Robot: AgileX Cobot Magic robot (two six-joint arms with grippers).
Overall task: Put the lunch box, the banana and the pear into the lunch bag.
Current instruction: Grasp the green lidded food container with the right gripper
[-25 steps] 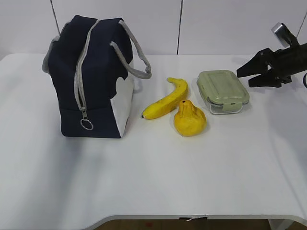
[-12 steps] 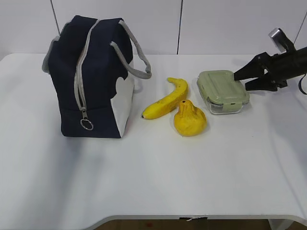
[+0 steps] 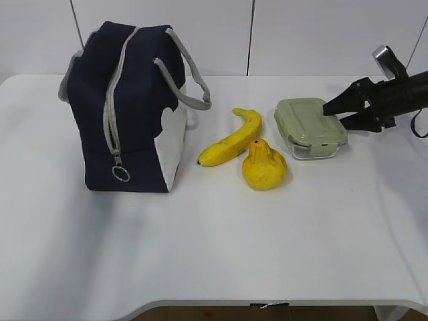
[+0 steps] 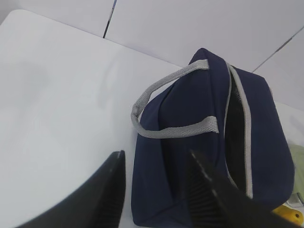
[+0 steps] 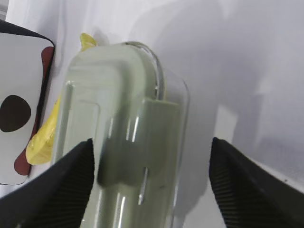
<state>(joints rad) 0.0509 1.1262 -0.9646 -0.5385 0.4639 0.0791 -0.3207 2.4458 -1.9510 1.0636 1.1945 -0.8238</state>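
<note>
The lunch bag (image 3: 127, 107) stands near the bench's (image 3: 214, 254) left edge, its zipper partly open on top. Toward the middle lie the pear (image 3: 265, 165) and, just behind, the banana (image 3: 233, 138), touching or nearly so. Further right sits the lunch box (image 3: 310, 127). The right gripper (image 3: 342, 111) hangs at the box's far right end, jaws wide and empty, one side already over the lid. The left gripper (image 4: 156, 190), half open and holding nothing, hovers off to the left of the bag. The smooth lid could slip if the jaws close off-centre, and the box might push the pear.
</note>
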